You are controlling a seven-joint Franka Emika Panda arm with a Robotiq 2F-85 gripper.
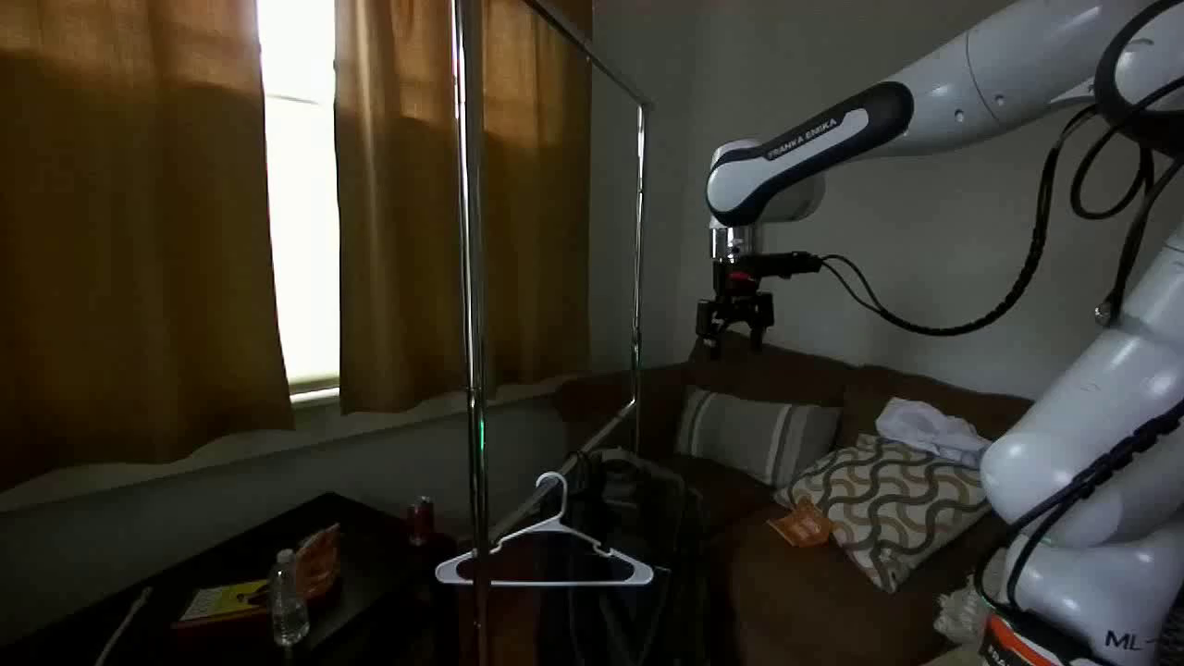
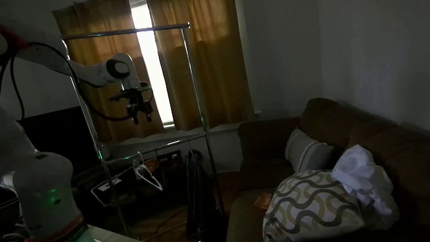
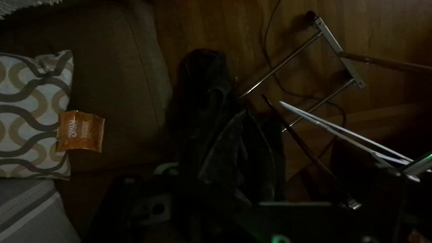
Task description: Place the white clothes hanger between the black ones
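We see a big brown couch [image 1: 763,597] lower than the jaws. A tall shiny rack [image 1: 472,305] stands near the jaws. Its top bar [image 2: 117,32] is higher than they are and its low bar [image 2: 174,143] is lower, with air between that bar and the jaws. Its posts [image 2: 194,77] make hard edges at both ends. Dark clothes [image 2: 198,191] hang in a thick bunch from the low bar, below the jaws, and fill up room there. A wavy pillow [image 2: 312,205] sits on the couch, also lower than the jaws.

The white hanger [image 1: 555,583] is below the jaws too, hooked on the low bar. It looks thin, with a straight, level bottom, two sloping sides with a little notch in each, and a round hook. In an exterior view, a post stands in front of part of it. Just beside it is a dark hanger [image 3: 298,140], dim and hard to see; in the wrist view it lies between the white hanger and the dark clothes.

The gripper [image 1: 734,340] points down, its jaws spread: we see a gap between the fingers [image 1: 757,338]. Lower than them, a little orange packet [image 3: 81,131] lies by the wavy pillow.
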